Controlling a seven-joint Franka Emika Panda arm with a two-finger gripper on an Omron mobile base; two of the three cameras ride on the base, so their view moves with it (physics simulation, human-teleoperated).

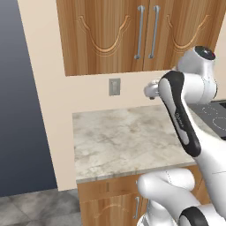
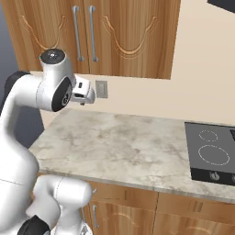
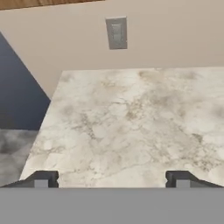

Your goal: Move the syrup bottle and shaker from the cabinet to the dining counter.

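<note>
The wall-hung wooden cabinet (image 1: 110,39) (image 2: 124,36) has both carved doors shut, its two silver bar handles (image 1: 147,32) side by side. The syrup bottle and the shaker are hidden. The dining counter is out of view. My arm is folded, with the gripper (image 1: 151,90) (image 2: 85,95) held just below the cabinet's bottom edge and above the wall worktop. In the hand view the gripper (image 3: 112,179) is open: its two dark fingertips (image 3: 42,179) stand far apart with nothing between them, looking down on bare marble.
A marble worktop (image 1: 123,137) runs along the wall, with a grey wall switch plate (image 1: 114,86) (image 3: 116,33) above it. A black cooktop (image 2: 212,153) is set in at the right. Low wooden cabinets (image 2: 137,209) sit beneath. A dark wall (image 1: 22,110) stands to the left.
</note>
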